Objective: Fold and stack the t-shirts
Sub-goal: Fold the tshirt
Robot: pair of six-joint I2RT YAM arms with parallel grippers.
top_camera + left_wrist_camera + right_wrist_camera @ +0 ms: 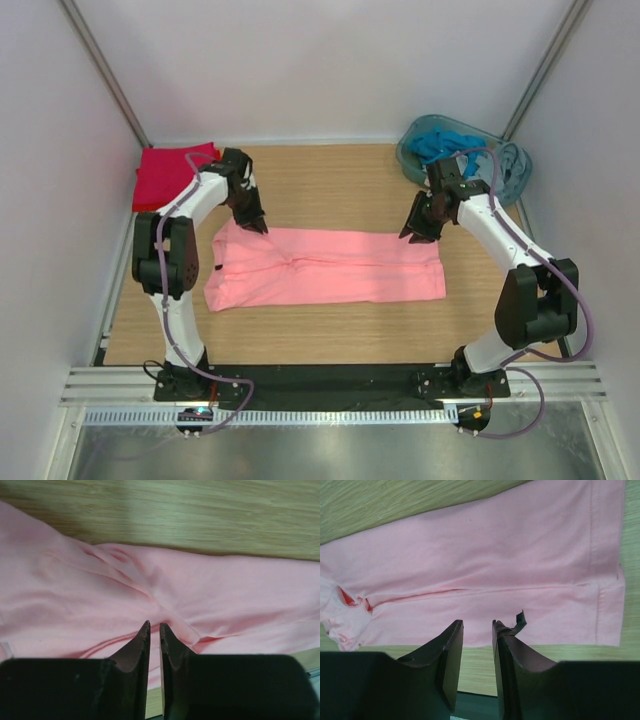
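The pink t-shirt (325, 267) lies flat under the jaws, maybe ready for folding. The right jaws are open; the left jaws, I cannot tell.

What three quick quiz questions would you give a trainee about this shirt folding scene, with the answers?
1. True or false: the red t-shirt lies on top of the pink t-shirt.
2. Where on the table is the bin holding blue cloth? A: far right corner. B: far left corner. C: middle of the near edge.
3. Which arm's gripper is nearer the red t-shirt?
Key: 1 false, they lie apart. 2 A. 3 the left gripper.
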